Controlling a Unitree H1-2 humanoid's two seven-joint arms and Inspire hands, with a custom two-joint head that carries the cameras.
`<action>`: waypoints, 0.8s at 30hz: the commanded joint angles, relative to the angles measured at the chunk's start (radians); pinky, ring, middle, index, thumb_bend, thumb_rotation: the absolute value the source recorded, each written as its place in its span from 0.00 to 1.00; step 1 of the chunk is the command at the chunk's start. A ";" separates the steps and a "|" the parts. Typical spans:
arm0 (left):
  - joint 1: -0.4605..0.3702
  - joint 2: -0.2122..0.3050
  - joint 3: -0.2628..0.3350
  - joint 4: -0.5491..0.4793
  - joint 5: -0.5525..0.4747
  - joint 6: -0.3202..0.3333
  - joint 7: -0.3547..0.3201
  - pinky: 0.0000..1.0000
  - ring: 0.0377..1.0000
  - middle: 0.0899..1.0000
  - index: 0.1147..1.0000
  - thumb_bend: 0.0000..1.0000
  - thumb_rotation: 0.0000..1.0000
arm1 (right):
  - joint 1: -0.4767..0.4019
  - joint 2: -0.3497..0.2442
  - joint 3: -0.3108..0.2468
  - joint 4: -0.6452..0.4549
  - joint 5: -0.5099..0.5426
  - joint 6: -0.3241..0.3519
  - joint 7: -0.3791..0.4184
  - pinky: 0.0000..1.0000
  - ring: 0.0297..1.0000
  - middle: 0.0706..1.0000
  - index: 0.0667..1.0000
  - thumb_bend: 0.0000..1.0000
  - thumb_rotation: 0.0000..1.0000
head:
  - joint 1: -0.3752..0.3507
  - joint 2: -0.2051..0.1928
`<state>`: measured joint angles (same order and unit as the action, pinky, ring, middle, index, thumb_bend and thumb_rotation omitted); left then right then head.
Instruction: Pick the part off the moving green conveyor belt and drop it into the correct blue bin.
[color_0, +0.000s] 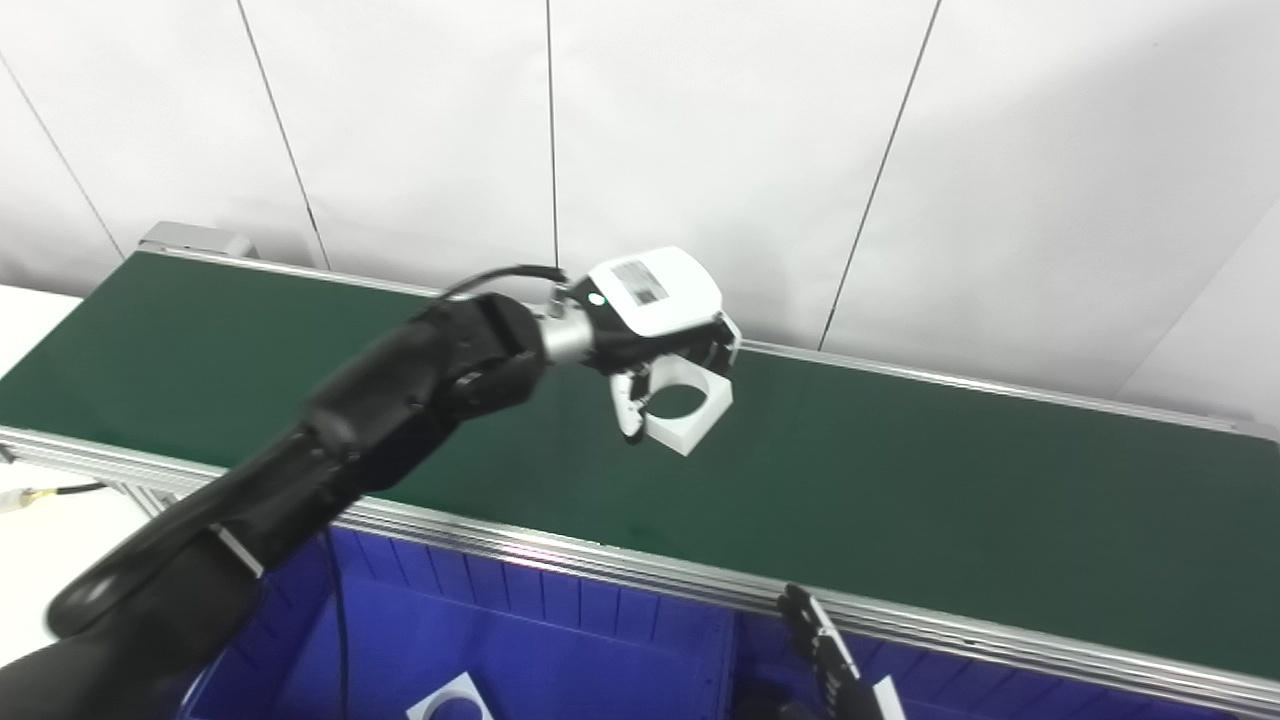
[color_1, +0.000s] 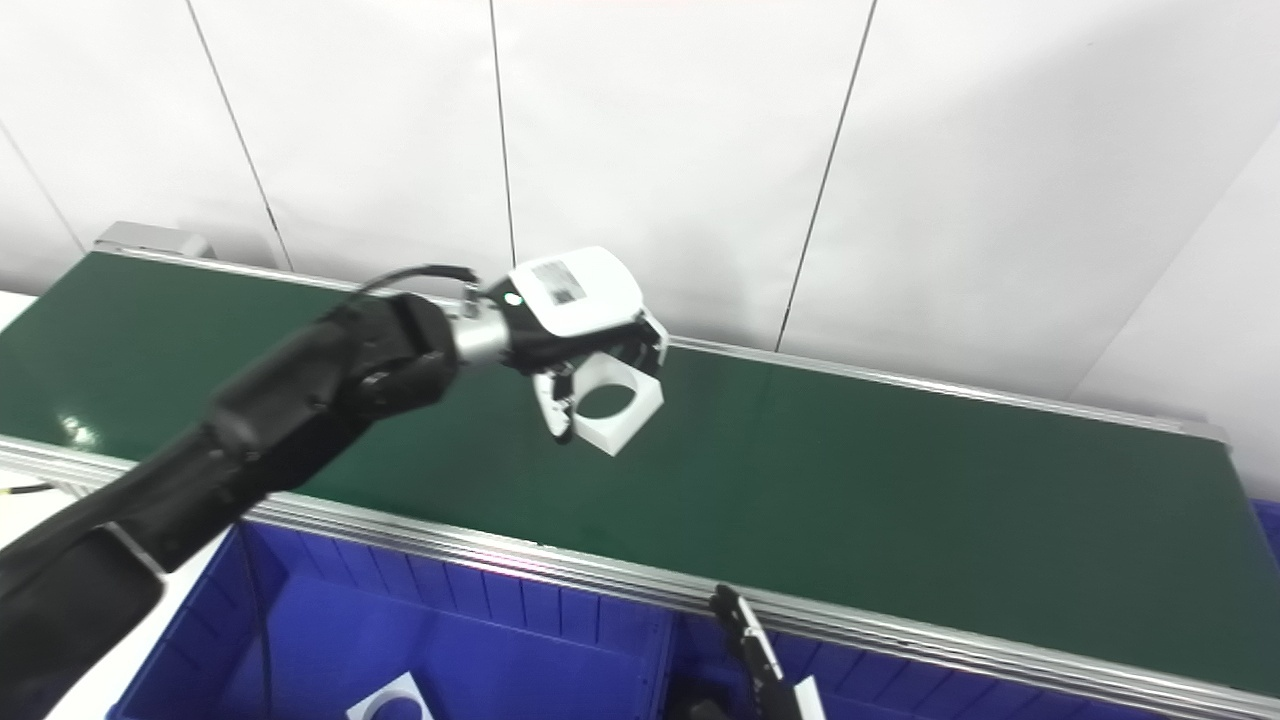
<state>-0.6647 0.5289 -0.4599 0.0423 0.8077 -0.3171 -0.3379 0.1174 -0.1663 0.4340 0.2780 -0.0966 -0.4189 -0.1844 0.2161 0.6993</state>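
My left hand (color_0: 660, 320) reaches out over the green conveyor belt (color_0: 900, 500), its white back facing up. It is shut on a white square part with a round hole (color_0: 680, 437), held tilted a little above the belt near its far side. The part also shows in the right eye view (color_1: 615, 432). Only some of my right hand (color_0: 822, 648), dark and white, shows at the bottom edge, pointing up in front of the belt's near rail. Its grip is hidden.
Two blue bins sit below the belt's near aluminium rail (color_0: 600, 555): a left bin (color_0: 560, 620) with a similar white holed part (color_0: 450, 705) on its floor, and a right bin (color_0: 970, 695), mostly cut off. A white panelled wall stands behind the belt.
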 joint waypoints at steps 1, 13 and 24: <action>0.018 0.042 0.064 -0.101 -0.044 0.036 -0.021 0.35 0.38 0.44 0.48 0.50 0.00 | -0.019 0.003 -0.018 -0.037 0.012 -0.051 0.024 0.90 0.92 0.89 0.94 0.83 0.90 | 0.032 0.025; 0.259 0.067 0.262 -0.468 -0.087 0.243 -0.199 0.37 0.40 0.47 0.44 0.50 0.00 | -0.008 -0.012 -0.156 -0.119 0.095 -0.051 0.180 0.89 0.92 0.91 0.96 0.81 0.90 | 0.243 0.147; 0.574 -0.022 0.317 -0.570 -0.003 0.329 -0.185 0.36 0.39 0.48 0.44 0.50 0.00 | 0.008 0.017 -0.211 -0.143 0.101 -0.050 0.253 0.88 0.91 0.90 0.96 0.83 0.89 | 0.209 0.157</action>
<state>-0.0898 0.5270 -0.1492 -0.5061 0.7910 0.0056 -0.5716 0.1282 -0.1581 0.2299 0.1694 0.0030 -0.4194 0.0530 0.4372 0.8575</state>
